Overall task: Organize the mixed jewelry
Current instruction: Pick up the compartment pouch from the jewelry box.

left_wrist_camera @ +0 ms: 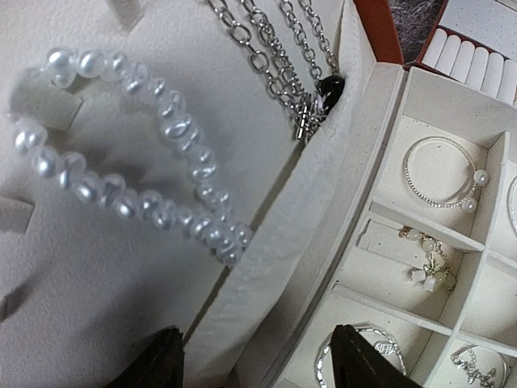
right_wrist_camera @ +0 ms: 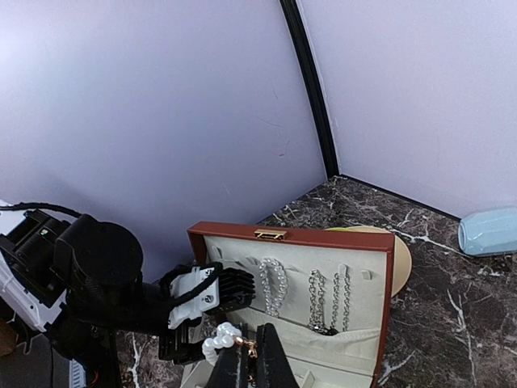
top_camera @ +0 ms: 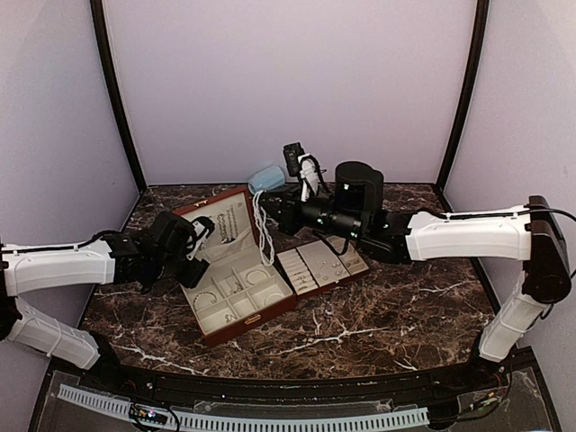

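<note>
The jewelry case (top_camera: 236, 326) lies open, its lid (right_wrist_camera: 291, 235) raised. A pearl strand (left_wrist_camera: 121, 162) hangs looped on the lid's cream lining beside silver chains (left_wrist_camera: 275, 56). My left gripper (left_wrist_camera: 258, 364) stands open over the lid's pocket edge with nothing between its fingers; it sits at the lid's left side (top_camera: 193, 245). Compartments below hold a bangle (left_wrist_camera: 440, 174) and earrings (left_wrist_camera: 428, 263). My right gripper (right_wrist_camera: 252, 343) is shut on a second pearl strand (right_wrist_camera: 220, 339) near its gold clasp. That strand (top_camera: 261, 229) dangles over the case from the right gripper (top_camera: 270, 209).
A removable ring tray (top_camera: 321, 265) lies right of the case. A pale blue rounded object (top_camera: 265, 177) rests behind the lid, near a tan round disc (right_wrist_camera: 401, 260). Purple walls with dark corner posts close in the marble table (top_camera: 405, 315).
</note>
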Action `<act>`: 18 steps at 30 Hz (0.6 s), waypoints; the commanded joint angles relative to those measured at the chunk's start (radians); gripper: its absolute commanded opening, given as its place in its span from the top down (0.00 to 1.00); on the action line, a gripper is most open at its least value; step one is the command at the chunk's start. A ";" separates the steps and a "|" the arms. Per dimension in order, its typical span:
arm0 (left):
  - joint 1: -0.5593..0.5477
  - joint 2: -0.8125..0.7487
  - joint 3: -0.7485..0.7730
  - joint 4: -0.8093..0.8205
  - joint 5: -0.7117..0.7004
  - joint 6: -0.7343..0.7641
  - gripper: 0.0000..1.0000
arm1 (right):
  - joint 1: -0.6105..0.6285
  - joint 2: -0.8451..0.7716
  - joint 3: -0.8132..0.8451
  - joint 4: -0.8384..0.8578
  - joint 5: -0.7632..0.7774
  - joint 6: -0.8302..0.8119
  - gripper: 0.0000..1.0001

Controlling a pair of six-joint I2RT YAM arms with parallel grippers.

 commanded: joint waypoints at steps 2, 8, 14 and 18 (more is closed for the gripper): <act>-0.010 0.034 0.030 -0.002 -0.057 -0.011 0.35 | -0.008 -0.034 -0.028 0.082 -0.025 0.010 1.00; -0.014 0.074 0.024 0.010 -0.027 -0.005 0.38 | -0.012 -0.033 -0.032 0.092 -0.033 0.016 1.00; -0.020 0.111 -0.006 0.016 -0.004 -0.026 0.44 | -0.013 -0.029 -0.032 0.100 -0.037 0.026 1.00; -0.027 0.121 -0.021 0.028 0.011 -0.036 0.52 | -0.014 -0.027 -0.029 0.100 -0.038 0.031 1.00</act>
